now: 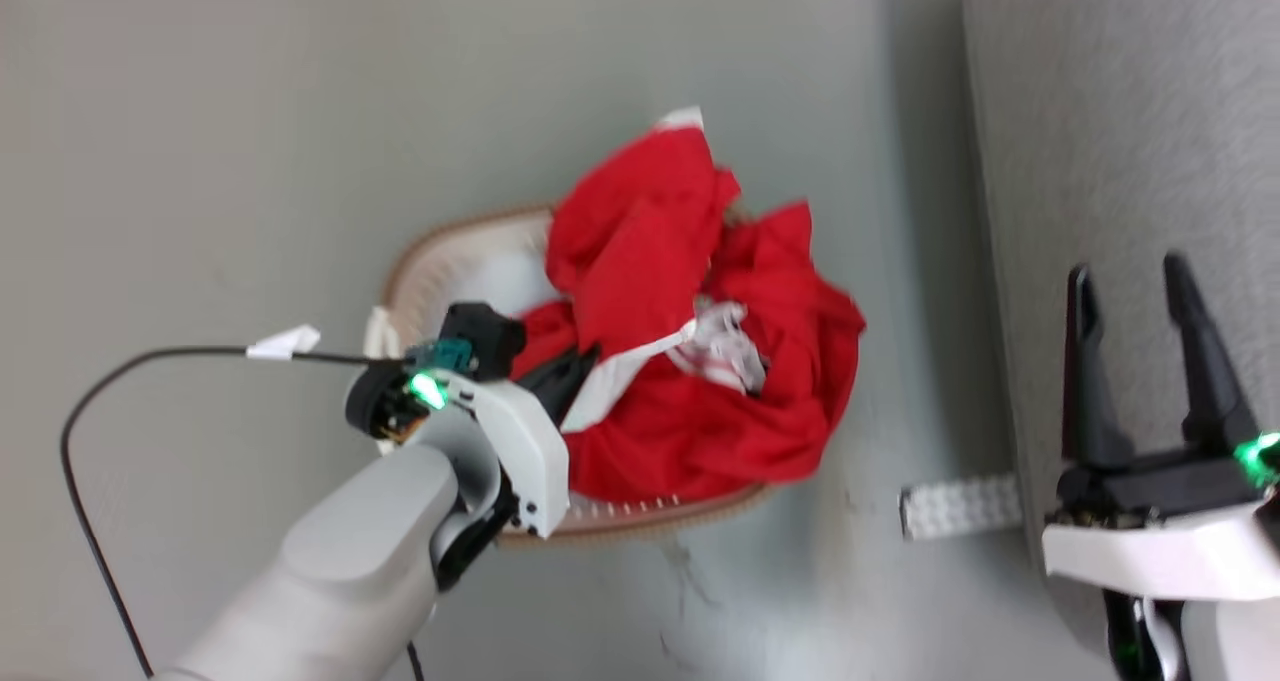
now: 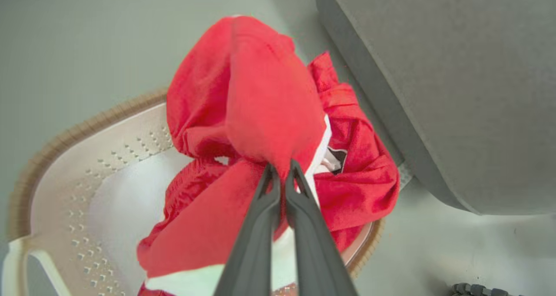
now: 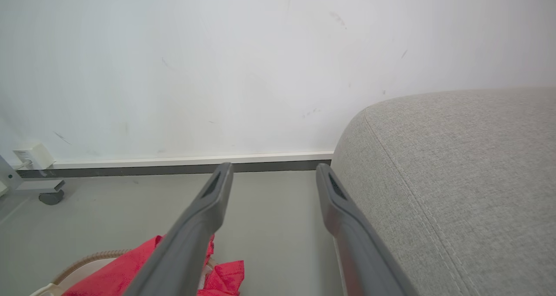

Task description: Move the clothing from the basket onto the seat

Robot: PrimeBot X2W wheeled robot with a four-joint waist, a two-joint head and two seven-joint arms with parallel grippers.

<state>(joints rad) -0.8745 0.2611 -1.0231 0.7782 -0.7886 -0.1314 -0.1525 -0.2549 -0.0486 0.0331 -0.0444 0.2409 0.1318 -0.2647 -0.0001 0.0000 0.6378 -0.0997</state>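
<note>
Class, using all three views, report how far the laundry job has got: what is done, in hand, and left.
Done: the left gripper is shut on a fold of the bright red fabric garment. In hand: getting it out; most of it lies in the cream perforated plastic basket. Left: carrying it onto the large grey upholstered seat. The right gripper hangs open.

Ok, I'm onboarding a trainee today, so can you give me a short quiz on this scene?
1. True or false: the left gripper is shut on the clothing.
2. The clothing is: A on the seat, B in the basket, C flat on the floor.
3. Fill in: the right gripper is ____.
Key: 1 true; 2 B; 3 open.
</note>
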